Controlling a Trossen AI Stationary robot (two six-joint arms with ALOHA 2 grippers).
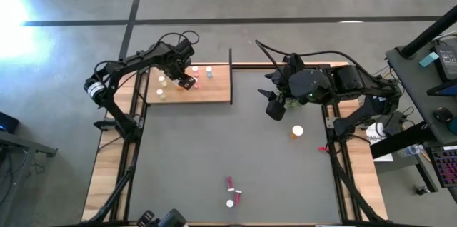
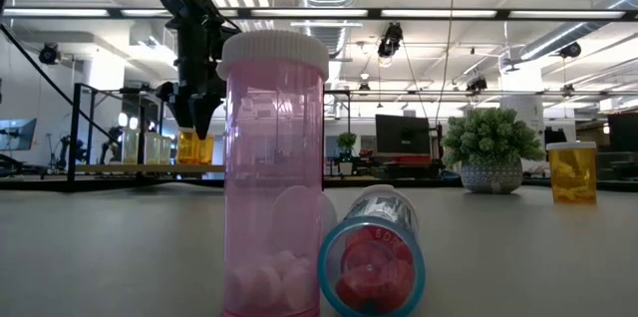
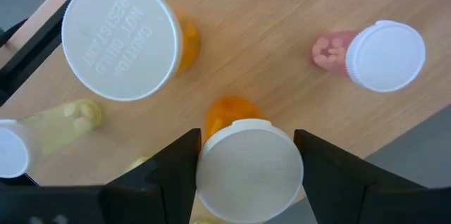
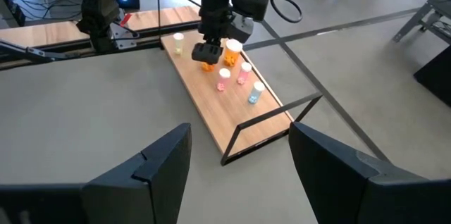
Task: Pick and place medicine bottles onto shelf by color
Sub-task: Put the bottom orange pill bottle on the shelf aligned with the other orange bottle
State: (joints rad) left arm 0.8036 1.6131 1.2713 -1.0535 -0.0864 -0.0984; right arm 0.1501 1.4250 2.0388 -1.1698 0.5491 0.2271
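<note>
Medicine bottles are split between shelf and mat. An orange bottle [image 3: 248, 168] with a white cap sits directly between the left gripper [image 3: 246, 171] fingers [image 3: 169, 175], which stand at either side of the cap — pinching it or just bracketing it, can't tell from the wrist view. In the high view this gripper [image 1: 187, 81] hangs over the light-wood shelf [image 1: 214, 93] at the table's far left, bottle standing on the board.

Close round it on the shelf: a second orange bottle [image 3: 120, 37] w/ a big white cap just beside, a pink bottle [image 3: 373, 53] a bit farther along, yellowish bottles [image 3: 42, 129] toward the other end. Right wrist view shows the same row [image 4: 232, 72] along the board, plus the thin black upright frame [image 4: 268, 122] at the shelf's end.

Right gripper [image 1: 273, 106] is well apart, over the grey mat [image 1: 214, 155] near its right edge, fingers [image 4: 158, 164] spread, nothing between them. An orange bottle [image 1: 297, 131] stands on the mat just near it.

At the mat's near edge — a pink bottle upright [image 2: 274, 172] and a pink-red one lying on its side [image 2: 371, 262] touching it. Low view also shows a green plant [image 2: 490, 148] in a pot.
</note>
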